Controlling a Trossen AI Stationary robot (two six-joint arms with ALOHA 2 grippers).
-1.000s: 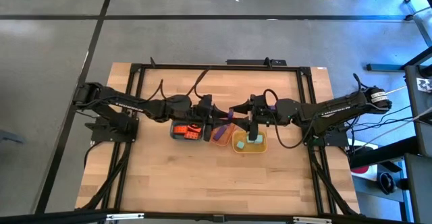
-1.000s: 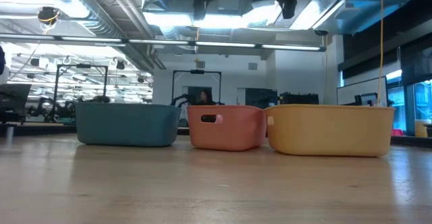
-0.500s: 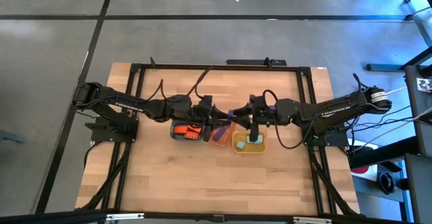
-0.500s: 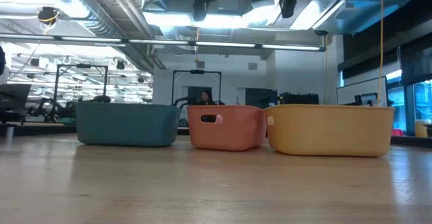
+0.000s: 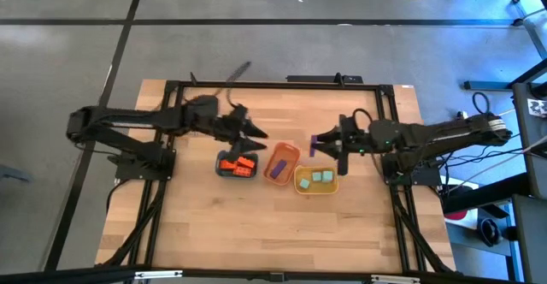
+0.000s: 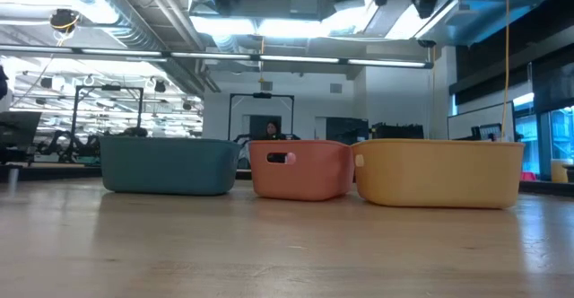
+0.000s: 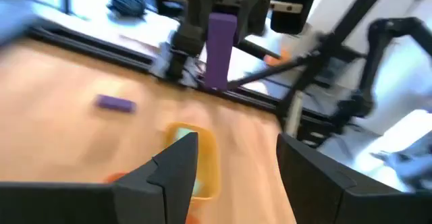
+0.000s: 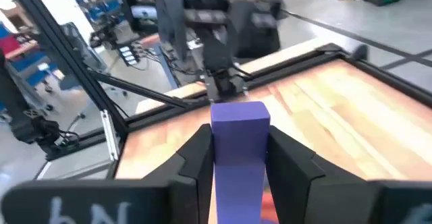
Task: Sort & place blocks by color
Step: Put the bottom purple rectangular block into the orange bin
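Purple block clamped upright in your right claw, right of centre in high view, above table, just off yellow tray. Your left claw open, holding nothing, centre-left above blue tray. Orange-red blocks in blue tray; second purple block in orange tray; mint green blocks in yellow tray. Three trays in row at frame centre.

A light wooden table inside a black metal frame. Side by side at its centre sit a blue tray, an orange tray and a yellow tray.
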